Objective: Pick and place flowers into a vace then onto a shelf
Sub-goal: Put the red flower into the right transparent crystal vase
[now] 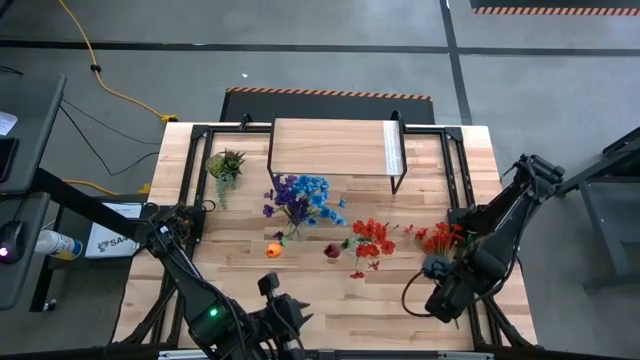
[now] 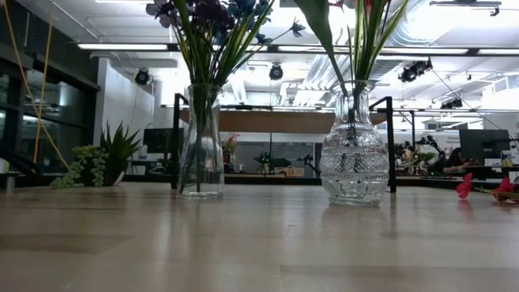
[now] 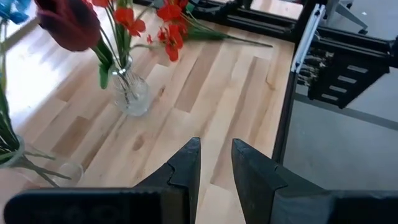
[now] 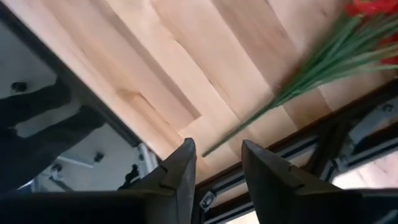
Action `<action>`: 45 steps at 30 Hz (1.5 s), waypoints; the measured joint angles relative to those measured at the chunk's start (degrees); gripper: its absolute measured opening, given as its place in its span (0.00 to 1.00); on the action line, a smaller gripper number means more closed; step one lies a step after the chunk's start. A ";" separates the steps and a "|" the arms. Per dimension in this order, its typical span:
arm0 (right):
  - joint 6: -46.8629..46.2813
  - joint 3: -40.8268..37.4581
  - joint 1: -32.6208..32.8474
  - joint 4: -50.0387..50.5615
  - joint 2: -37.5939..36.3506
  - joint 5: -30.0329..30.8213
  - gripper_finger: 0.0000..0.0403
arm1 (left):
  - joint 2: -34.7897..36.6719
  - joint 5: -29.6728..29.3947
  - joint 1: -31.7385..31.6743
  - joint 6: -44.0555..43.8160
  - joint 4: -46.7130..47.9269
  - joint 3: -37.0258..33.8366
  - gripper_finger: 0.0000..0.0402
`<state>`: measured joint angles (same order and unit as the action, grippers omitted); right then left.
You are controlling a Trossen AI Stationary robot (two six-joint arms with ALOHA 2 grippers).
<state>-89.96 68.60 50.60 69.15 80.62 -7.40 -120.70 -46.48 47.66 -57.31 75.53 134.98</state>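
From my remote station, both arms sat at the near edge of the table, neither holding anything. The right gripper (image 4: 214, 165) hovered by the table's right rim with its fingers parted a little around empty air, just short of the stem ends of a loose bunch of red flowers (image 1: 441, 236) lying flat on the wood. The left gripper (image 3: 216, 163) waited at the front centre, fingers likewise a narrow gap apart and empty.

Two glass vases stood mid-table: a smooth vase (image 2: 200, 142) carrying blue and purple flowers (image 1: 303, 196), and a cut-glass vase (image 2: 352, 150) with red blooms (image 1: 372, 236). An orange flower (image 1: 273, 250) and a dark maroon flower (image 1: 332, 250) showed near them. The shelf (image 1: 330, 147) at the far side carried nothing I could see; a small green plant (image 1: 226, 163) sat to its left.

My worry was the loose bunch. Its stems lay thin and splayed near the rim, so a narrow pinch could catch only a few and drag the rest off the edge. Later, lifting a top-heavy vase by smooth glass risked slipping or tipping.
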 joint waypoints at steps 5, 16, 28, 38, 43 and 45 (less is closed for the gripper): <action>-2.65 -0.15 0.96 2.19 0.04 2.53 0.38 | 0.00 2.09 0.00 -0.01 -0.46 0.02 0.31; -4.75 -0.15 3.59 9.83 -0.16 1.41 0.47 | 0.00 3.80 0.00 -0.01 -0.58 0.01 0.31; -9.02 -0.17 8.68 14.99 -9.92 5.23 0.47 | 0.00 3.95 0.00 -0.01 -0.52 0.00 0.31; -7.73 -0.15 9.02 10.18 -15.62 13.46 0.47 | 0.00 3.82 0.00 -0.01 -1.31 0.01 0.31; -7.56 -2.42 9.02 4.88 -14.43 13.23 0.47 | 0.00 3.44 0.00 -0.01 -2.11 0.01 0.31; -7.54 -6.61 9.07 -2.09 -14.33 12.67 0.47 | -0.01 3.36 0.00 -0.01 -2.10 0.00 0.31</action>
<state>-97.50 61.99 59.66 67.06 66.29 5.27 -120.71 -43.11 47.66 -57.32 73.42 134.98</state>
